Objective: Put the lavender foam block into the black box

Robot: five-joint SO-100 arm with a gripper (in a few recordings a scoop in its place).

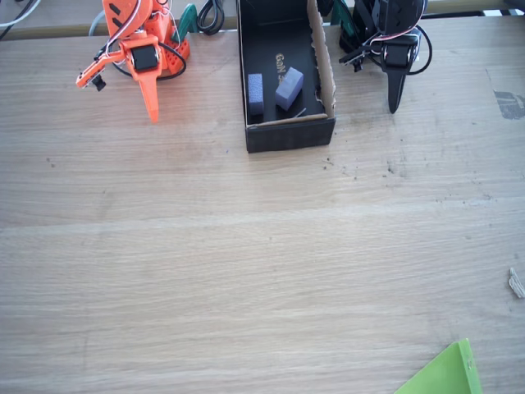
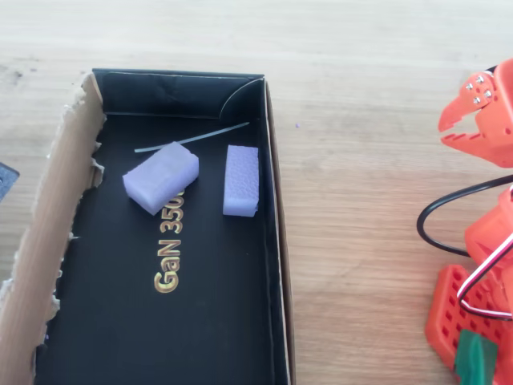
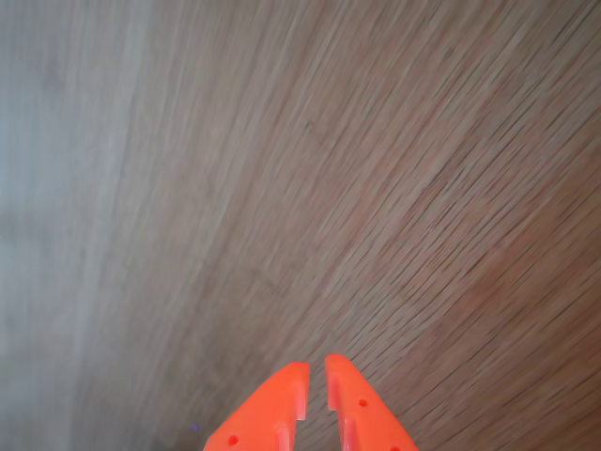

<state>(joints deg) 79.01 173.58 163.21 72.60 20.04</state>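
Observation:
The black box (image 1: 289,134) stands at the table's far edge, with its brown raw-cardboard flap (image 2: 48,233) on one long side. On its floor lies the slim lavender foam block (image 1: 255,93) (image 2: 241,179), close along the black side wall (image 2: 276,241). The chunkier lavender block (image 2: 160,176) rests beside it at an angle, over the gold lettering. My orange gripper (image 1: 152,111) hangs over bare table left of the box in the fixed view, apart from it. In the wrist view the gripper (image 3: 316,371) is slightly open with nothing between its fingers, above blurred wood.
A thin pale strip (image 2: 192,138) lies on the box floor near the end wall. A green sheet's corner (image 1: 443,373) pokes in at the near right edge. Black cables (image 2: 437,216) loop by the arm's orange base (image 2: 473,321).

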